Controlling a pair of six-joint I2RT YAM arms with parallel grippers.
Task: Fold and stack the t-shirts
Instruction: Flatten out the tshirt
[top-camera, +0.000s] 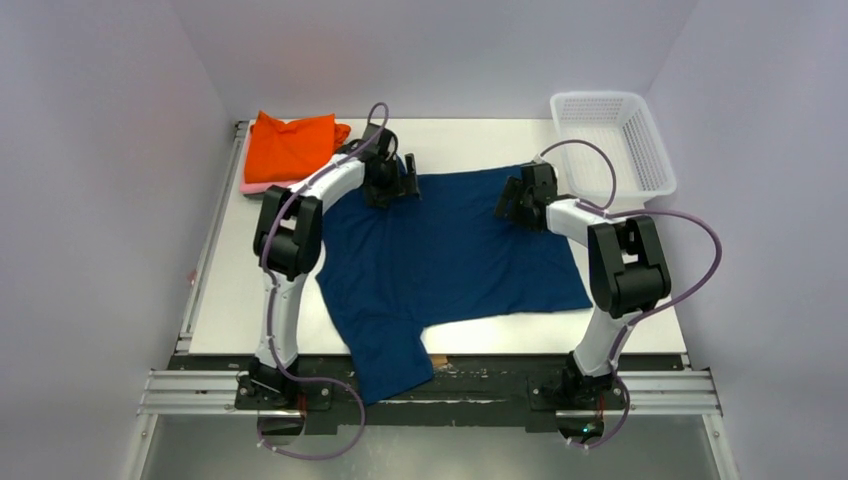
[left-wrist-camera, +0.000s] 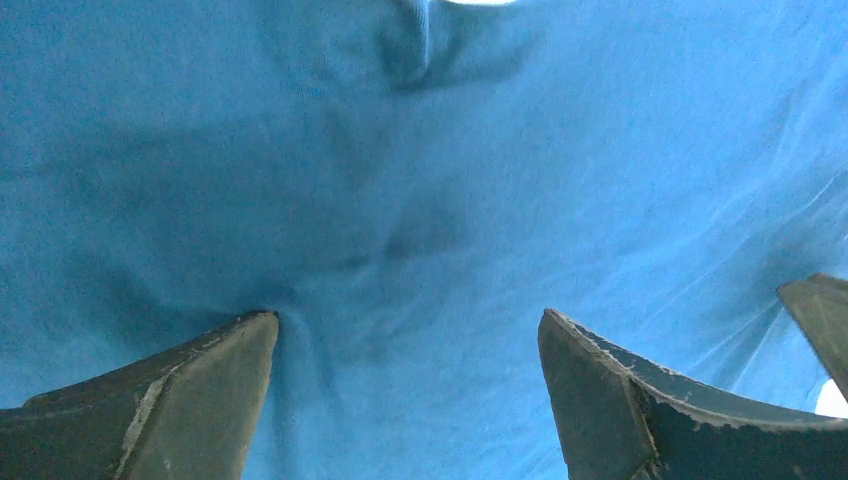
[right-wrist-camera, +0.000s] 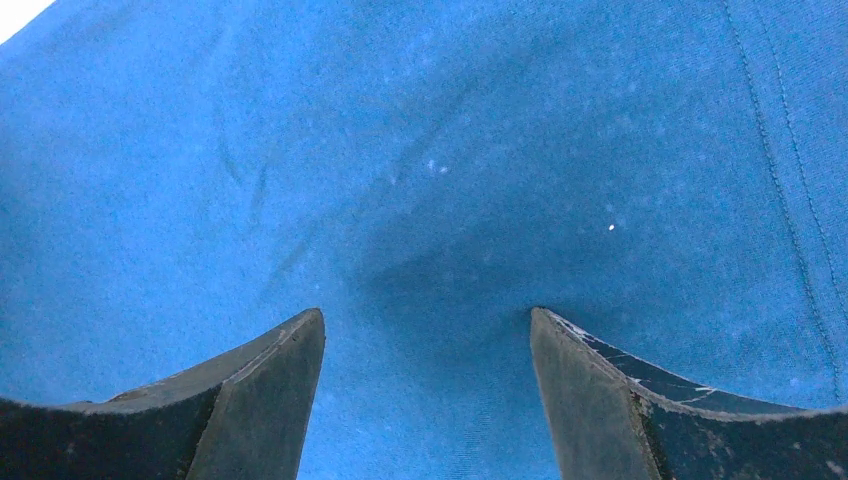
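A navy blue t-shirt (top-camera: 450, 255) lies spread flat across the middle of the table, with one sleeve (top-camera: 385, 360) hanging over the near edge. My left gripper (top-camera: 405, 185) stands open at the shirt's far left part, its fingers pressed down onto the cloth (left-wrist-camera: 400, 200). Over the far right part of the shirt my right gripper (top-camera: 512, 205) is open too, tips down on the fabric (right-wrist-camera: 420, 200). Neither holds any cloth between its fingers. A folded orange t-shirt (top-camera: 292, 147) rests on a pink one (top-camera: 252, 186) at the far left corner.
A white mesh basket (top-camera: 612, 140) stands at the far right corner of the table. White walls close in the table on three sides. The metal rail (top-camera: 430, 392) with both arm bases runs along the near edge.
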